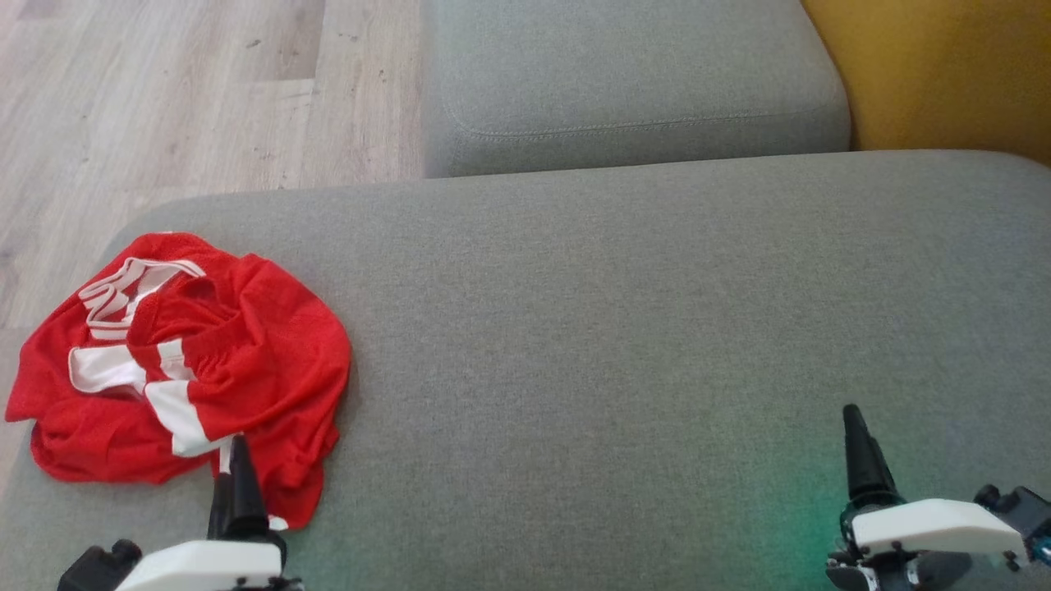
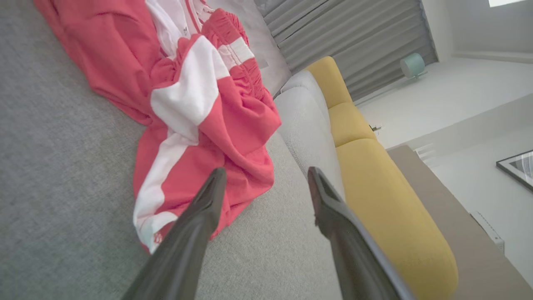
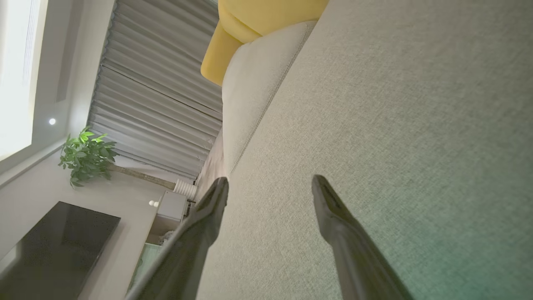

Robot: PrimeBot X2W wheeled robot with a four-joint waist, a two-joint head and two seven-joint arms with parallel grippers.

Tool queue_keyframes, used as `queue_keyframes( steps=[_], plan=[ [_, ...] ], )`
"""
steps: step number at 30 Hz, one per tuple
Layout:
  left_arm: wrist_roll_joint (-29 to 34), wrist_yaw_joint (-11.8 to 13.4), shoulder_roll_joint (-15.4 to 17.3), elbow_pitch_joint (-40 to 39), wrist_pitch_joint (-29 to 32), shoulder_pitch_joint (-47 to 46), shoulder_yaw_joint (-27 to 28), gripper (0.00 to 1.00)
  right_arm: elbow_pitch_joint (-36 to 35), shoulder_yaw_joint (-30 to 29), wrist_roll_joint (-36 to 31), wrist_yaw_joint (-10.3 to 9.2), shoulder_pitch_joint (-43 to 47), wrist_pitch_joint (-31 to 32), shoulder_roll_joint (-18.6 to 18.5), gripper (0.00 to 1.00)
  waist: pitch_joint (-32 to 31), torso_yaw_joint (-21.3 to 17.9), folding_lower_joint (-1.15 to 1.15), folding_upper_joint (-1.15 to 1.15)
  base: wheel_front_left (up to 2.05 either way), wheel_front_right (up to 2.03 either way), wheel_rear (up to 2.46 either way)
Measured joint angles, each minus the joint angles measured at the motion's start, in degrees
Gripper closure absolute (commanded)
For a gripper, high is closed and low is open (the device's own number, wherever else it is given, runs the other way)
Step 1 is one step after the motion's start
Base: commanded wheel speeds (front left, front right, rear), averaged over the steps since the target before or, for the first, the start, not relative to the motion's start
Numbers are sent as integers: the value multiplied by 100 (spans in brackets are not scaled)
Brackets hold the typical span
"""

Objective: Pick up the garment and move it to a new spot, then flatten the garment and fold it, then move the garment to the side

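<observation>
**Red garment bunched at your left gripper, right gripper well away**

You had the crumpled red mesh garment with white stripes (image 1: 189, 369) lying in a loose heap on the left end of the wide grey fabric seat cushion (image 1: 624, 328), close to its rounded corner. The pale wood-plank floor (image 1: 164, 98) lay beyond that edge.

Your left gripper (image 1: 234, 468) sat at the garment's near edge. In the head view its dark fingers stood edge-on, their tips over the lowest red fold. In the left wrist view its two fingers were spread apart with nothing between them. One tip lay over the hem of the red cloth and the other over bare grey fabric just beside it. Whether either finger touched the cloth, you could not tell from these views.

Your right gripper (image 1: 854, 427) was well apart from the garment, far to the right over bare cushion. In the right wrist view its fingers were also parted and held nothing.

A second grey cushion (image 1: 632, 82) lay behind, with a mustard-yellow cushion (image 1: 944, 74) to its right.
</observation>
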Motion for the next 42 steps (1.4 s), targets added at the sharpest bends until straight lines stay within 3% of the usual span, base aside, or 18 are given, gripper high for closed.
queue_keyframes(
  steps=[42],
  plan=[
    [2772,604,11,-169,-679,308,-431,0,20,722,-2903,1,135,-672,0,0,-422,-42,1,0,0,0,0]
  ],
)
